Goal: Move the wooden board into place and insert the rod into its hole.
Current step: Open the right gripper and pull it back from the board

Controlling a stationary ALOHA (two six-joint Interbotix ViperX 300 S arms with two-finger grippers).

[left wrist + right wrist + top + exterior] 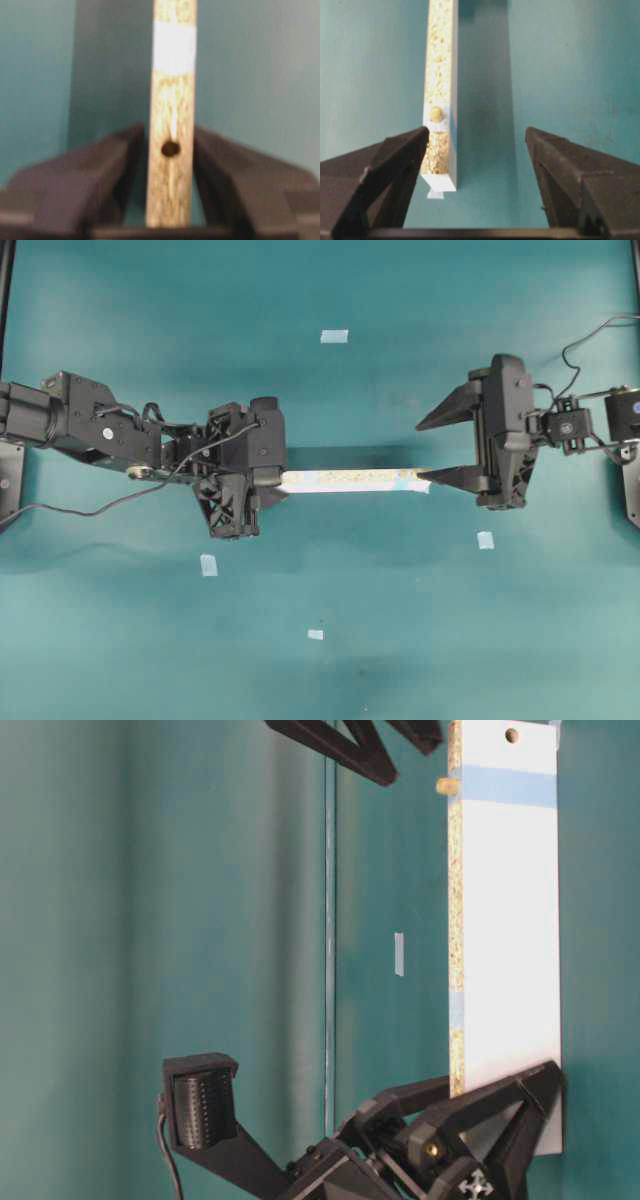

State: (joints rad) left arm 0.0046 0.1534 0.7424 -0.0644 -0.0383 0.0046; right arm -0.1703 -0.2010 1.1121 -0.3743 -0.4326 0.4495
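Observation:
The wooden board (pixel 350 480) stands on its long edge between my two grippers, speckled edge up (pixel 440 50), white face (pixel 510 920) to the side. The rod (pixel 436 114) sits in the hole at the taped end, with only its rounded head (pixel 447 786) sticking out, so the hole itself is hidden. My right gripper (pixel 476 131) is open wide. One of its fingers is beside that board end and the other is far off (pixel 420 452). My left gripper (pixel 171 131) stands open round the other end (pixel 272 480), with slivers of table showing on both sides. A bare dark hole (pixel 171 148) lies between its jaws.
Small pale-blue tape squares lie flat on the teal table: a far one (pixel 334 336), a near-left one (pixel 208 564), a right one (pixel 485 539) and a near-centre one (pixel 315 634). Cables trail beside both arms.

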